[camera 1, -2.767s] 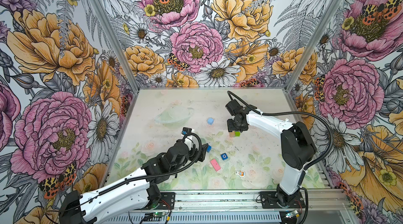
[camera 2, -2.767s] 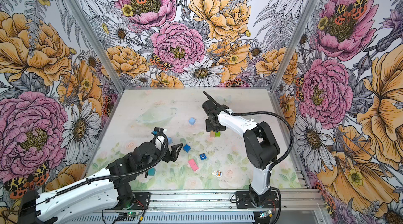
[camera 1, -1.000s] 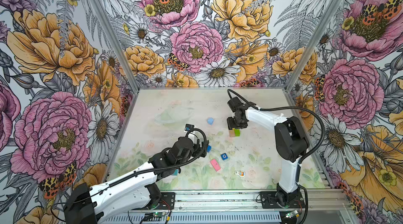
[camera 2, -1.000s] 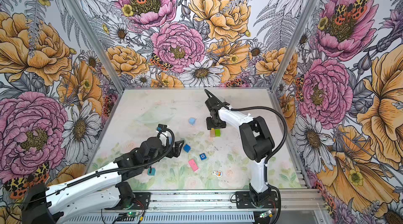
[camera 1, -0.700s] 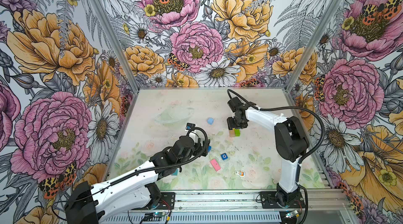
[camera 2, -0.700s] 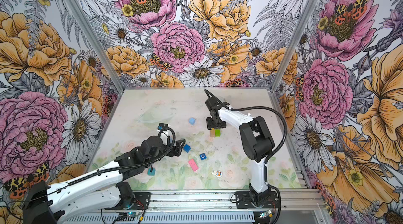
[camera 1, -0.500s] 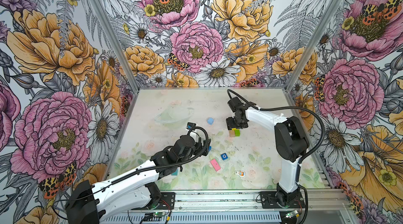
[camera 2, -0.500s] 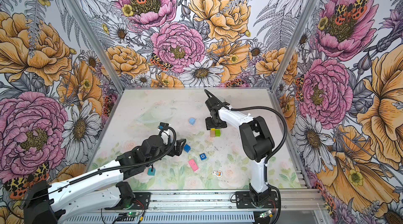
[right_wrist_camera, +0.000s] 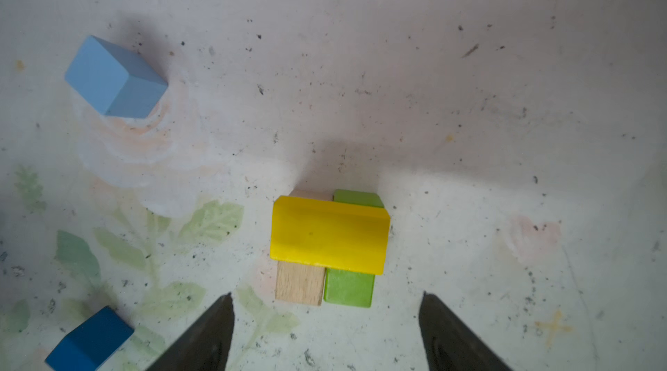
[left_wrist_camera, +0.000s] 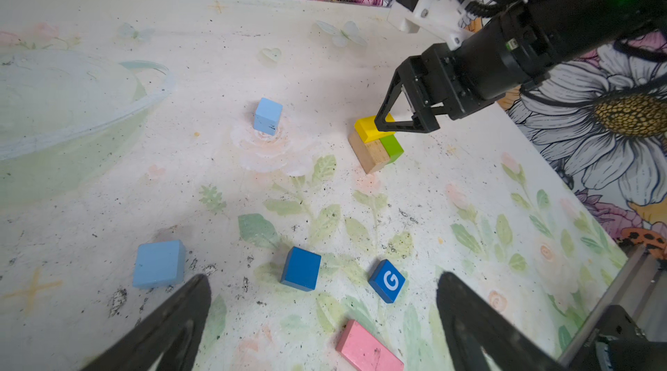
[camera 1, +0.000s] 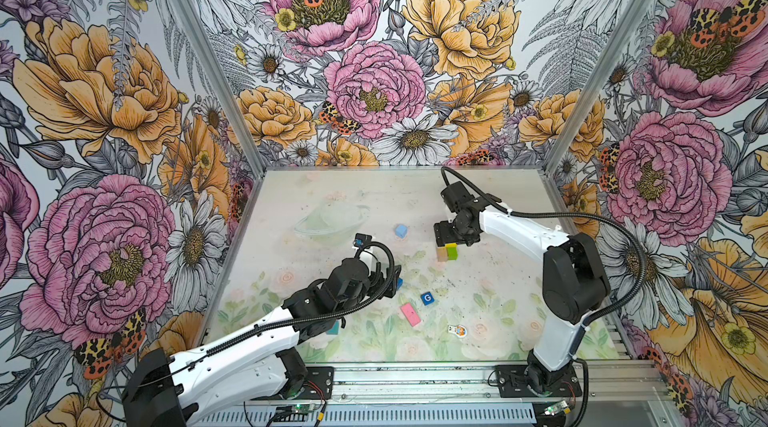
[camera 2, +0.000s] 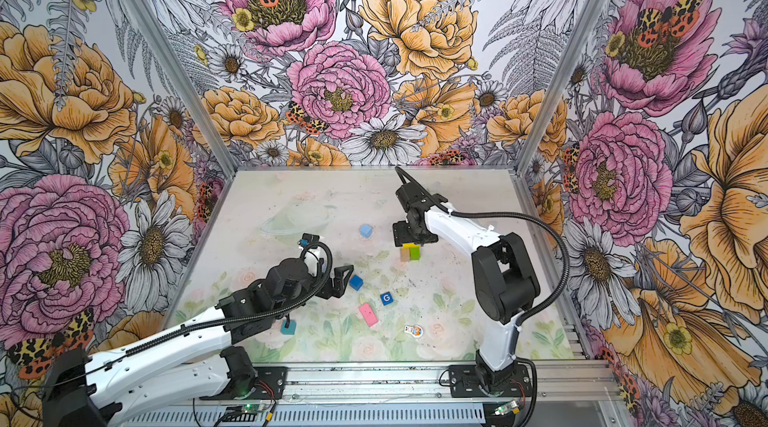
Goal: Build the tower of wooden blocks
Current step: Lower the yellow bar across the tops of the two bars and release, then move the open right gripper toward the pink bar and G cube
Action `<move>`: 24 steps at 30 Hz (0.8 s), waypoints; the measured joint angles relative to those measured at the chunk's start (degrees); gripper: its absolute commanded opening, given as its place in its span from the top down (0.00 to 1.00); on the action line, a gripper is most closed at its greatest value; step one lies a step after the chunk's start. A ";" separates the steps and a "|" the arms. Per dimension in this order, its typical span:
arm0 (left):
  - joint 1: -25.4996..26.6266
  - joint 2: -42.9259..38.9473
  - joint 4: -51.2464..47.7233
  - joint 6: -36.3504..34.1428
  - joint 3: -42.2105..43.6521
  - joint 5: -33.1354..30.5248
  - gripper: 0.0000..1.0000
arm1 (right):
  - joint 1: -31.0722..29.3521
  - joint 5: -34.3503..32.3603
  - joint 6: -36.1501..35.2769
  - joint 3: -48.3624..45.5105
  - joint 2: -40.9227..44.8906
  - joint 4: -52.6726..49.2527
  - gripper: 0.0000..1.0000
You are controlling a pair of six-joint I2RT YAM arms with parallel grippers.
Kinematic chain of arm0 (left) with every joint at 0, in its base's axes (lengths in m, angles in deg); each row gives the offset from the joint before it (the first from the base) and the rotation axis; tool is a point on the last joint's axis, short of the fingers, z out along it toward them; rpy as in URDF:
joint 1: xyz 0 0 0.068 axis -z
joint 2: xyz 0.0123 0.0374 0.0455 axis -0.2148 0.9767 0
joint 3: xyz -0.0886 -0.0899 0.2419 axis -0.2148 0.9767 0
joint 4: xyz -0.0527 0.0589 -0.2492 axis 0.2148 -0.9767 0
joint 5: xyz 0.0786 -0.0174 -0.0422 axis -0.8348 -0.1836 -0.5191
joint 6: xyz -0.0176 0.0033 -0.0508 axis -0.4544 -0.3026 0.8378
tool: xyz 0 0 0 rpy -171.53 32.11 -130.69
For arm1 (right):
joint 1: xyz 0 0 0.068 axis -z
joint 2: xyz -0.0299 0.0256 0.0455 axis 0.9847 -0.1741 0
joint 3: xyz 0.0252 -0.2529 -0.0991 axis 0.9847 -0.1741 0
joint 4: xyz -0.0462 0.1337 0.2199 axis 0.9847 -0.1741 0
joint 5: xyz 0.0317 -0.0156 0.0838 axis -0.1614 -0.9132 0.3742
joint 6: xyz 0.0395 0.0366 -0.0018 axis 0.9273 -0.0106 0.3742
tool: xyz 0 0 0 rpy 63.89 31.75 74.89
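Since the oblongs go lowest as the wide footing, the tower (camera 1: 446,252) so far is two layers. A wood block (right_wrist_camera: 299,284) and a green block (right_wrist_camera: 348,288) lie side by side, touching, and a yellow block (right_wrist_camera: 329,234) lies crosswise on both. It sits right of centre in both top views. The crosswise lay likely ties the pair together and gives the cubes a flat seat. The yellow overhangs slightly on one side, so the seat is not square.

The right gripper (left_wrist_camera: 402,126) hangs just over the yellow block with its jaws spread wider than the block and gripping nothing. The block rests on its own weight.

Loose stock:
- one light blue cube (camera 1: 401,231), left of the tower
- dark blue cube (left_wrist_camera: 300,268), G cube (left_wrist_camera: 387,280) and pink block (left_wrist_camera: 368,349), lower centre of the top views
- second light blue cube (left_wrist_camera: 158,263), near the dark blue one
- teal cube (camera 2: 288,326), lower left, partly under the left arm

The left gripper (left_wrist_camera: 323,278) hangs high by the dark blue cube with its jaws fully spread and empty. Judgement: it is not lined up to take that cube as the next layer.
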 measured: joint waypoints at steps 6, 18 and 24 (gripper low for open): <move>5.07 -8.57 -2.36 3.56 1.64 -2.51 0.01 | -1.62 -0.11 2.05 -5.84 9.09 -0.28 0.18; 24.11 -15.52 -7.98 10.36 6.27 -13.53 0.01 | -15.52 -3.93 11.39 -18.40 20.41 -1.03 0.19; 29.31 -17.79 -9.35 12.48 8.70 -16.50 0.01 | -21.24 -6.64 17.57 -22.38 26.58 -1.31 0.20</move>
